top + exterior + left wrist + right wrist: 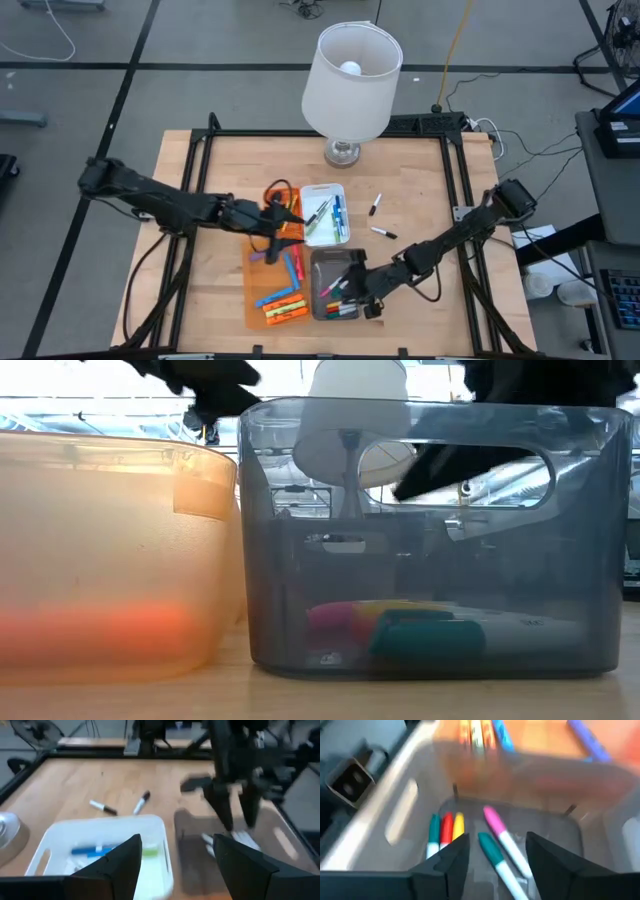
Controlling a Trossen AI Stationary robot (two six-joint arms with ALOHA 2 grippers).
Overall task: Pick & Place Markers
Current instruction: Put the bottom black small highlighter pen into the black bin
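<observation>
Several markers lie in four trays: the large orange tray point(258, 300), the small orange tray, the white tray point(345, 190) and the grey tray point(322, 262). My right gripper point(497, 847) stands open just over the grey tray. A teal marker point(495, 857) and a pink marker point(502, 835) lie on the tray's floor below its fingers, beside teal, red and yellow ones point(445, 830). My left gripper point(175, 857) is open and holds nothing; it hovers where the small orange tray meets the white one point(293, 213). Two black markers point(375, 205) point(384, 233) lie flat on the table.
A white-shaded lamp point(350, 85) stands at the table's far edge, behind the white tray. The four trays crowd the table's middle and near part. Bare wood lies to the right of the trays, around the two black markers, and along the left side point(200, 260).
</observation>
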